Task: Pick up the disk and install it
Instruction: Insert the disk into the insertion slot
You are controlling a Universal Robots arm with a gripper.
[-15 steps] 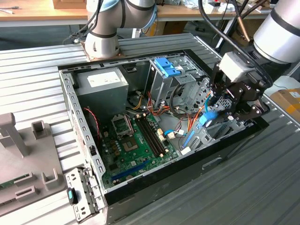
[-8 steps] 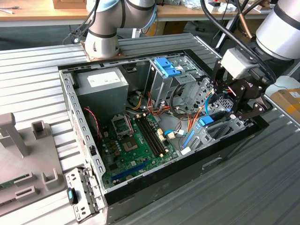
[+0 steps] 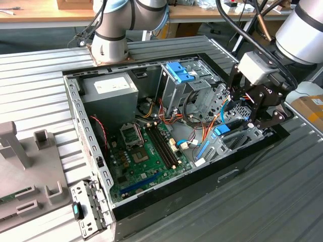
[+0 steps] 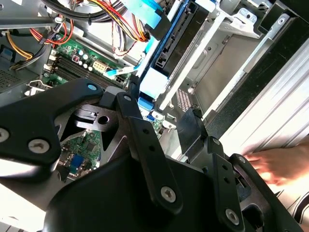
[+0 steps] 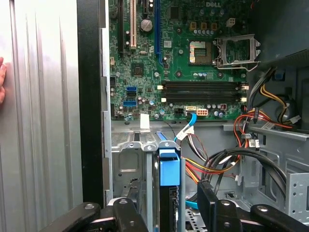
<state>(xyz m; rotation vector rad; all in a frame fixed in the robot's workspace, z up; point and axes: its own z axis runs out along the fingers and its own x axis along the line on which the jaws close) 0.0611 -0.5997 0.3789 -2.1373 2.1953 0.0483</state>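
The tool (image 3: 246,118) hangs over the open computer case (image 3: 202,177) near the tabletop's (image 3: 282,201) edge, its fingers (image 5: 208,205) spread apart either side of the disk (image 5: 169,170), which stands edgewise in the drive bay (image 5: 129,164).

Clearances around my tool (image 3: 255,120), inside the open black computer case (image 3: 202,181). Obstacles: a red, yellow and black cable bundle (image 5: 217,166) beside one finger, grey metal cage walls (image 5: 128,164) beside the other, and the upright blue-railed dark disk (image 5: 169,169) between them. Free room: above the green motherboard (image 3: 132,166). A person's hand (image 4: 280,164) is over the ribbed metal tabletop (image 3: 282,201) outside the case.
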